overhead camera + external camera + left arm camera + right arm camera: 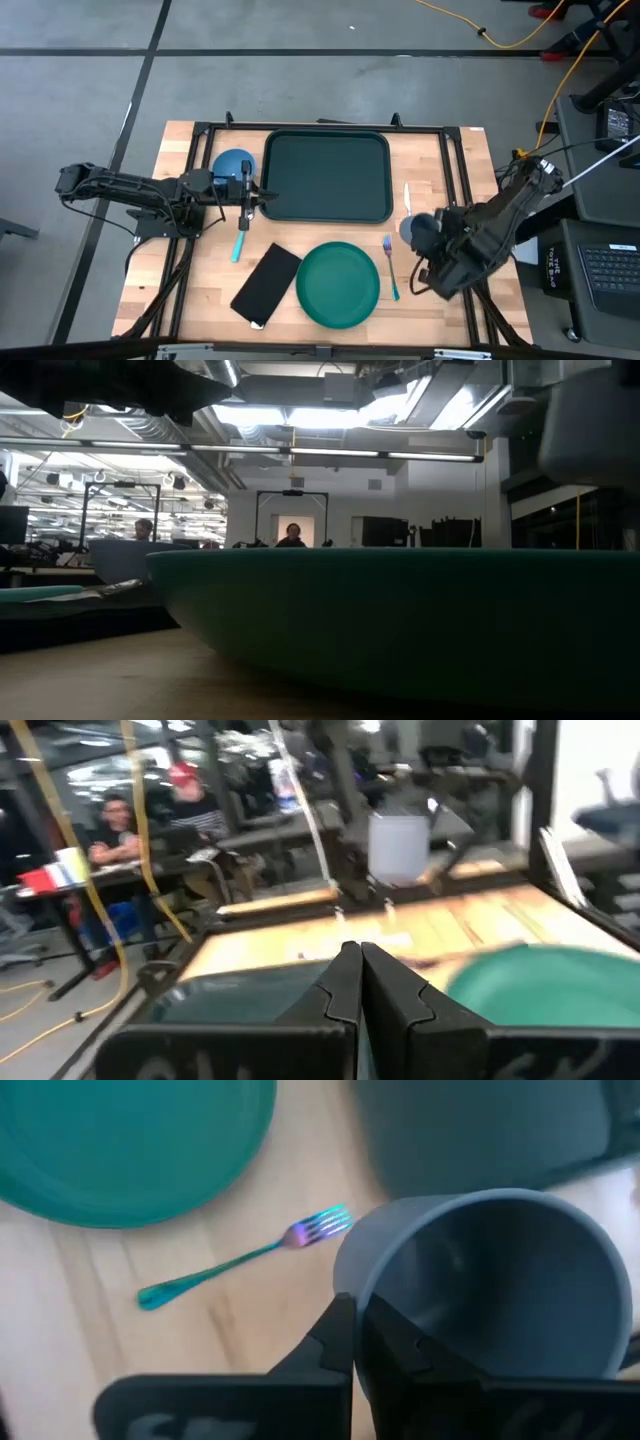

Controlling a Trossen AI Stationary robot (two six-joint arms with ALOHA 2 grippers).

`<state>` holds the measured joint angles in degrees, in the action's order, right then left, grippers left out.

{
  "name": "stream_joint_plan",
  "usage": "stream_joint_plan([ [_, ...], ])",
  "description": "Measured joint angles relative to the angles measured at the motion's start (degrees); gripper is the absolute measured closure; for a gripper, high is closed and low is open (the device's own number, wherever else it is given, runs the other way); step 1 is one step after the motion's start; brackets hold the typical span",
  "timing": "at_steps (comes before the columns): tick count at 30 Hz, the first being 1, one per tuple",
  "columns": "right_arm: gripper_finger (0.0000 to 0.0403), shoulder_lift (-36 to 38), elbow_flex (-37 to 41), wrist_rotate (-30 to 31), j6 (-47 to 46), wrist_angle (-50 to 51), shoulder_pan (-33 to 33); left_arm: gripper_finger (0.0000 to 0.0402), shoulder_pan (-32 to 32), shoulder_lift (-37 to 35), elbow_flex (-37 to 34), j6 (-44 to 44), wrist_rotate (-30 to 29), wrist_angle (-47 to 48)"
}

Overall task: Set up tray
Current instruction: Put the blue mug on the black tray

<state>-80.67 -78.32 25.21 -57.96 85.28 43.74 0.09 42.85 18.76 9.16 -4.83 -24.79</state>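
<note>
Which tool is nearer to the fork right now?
Right. The right tool sits just beside the fork, by the grey cup. The left tool is across the table, by the tray's left edge.

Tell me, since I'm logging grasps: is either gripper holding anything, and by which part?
The right gripper pinches the grey cup by its rim wall. The left gripper is shut on nothing.

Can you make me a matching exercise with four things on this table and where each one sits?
Things:
1. tray
2. round green plate
3. fork
4. flat black rectangle

Places:
A. left of the plate
B. far middle of the table
C. between plate and right gripper
D. near edge, below the tray

Pairs: 1-B, 2-D, 3-C, 4-A
</note>
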Motion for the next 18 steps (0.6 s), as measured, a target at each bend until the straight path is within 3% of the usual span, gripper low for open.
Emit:
stream_joint_plan([
  [8, 0.0392, 1.71, 0.00, -0.40, 20.10, -6.53, -11.86, 0.0400, 0.01, 0.65, 0.07, -0.03, -3.23, -3.48],
  [18, 0.0392, 1.22, 0.00, -9.63, 44.16, -20.68, -28.99, 0.0400, 0.05, 1.66, 0.47, -4.91, -6.45, -0.52],
])
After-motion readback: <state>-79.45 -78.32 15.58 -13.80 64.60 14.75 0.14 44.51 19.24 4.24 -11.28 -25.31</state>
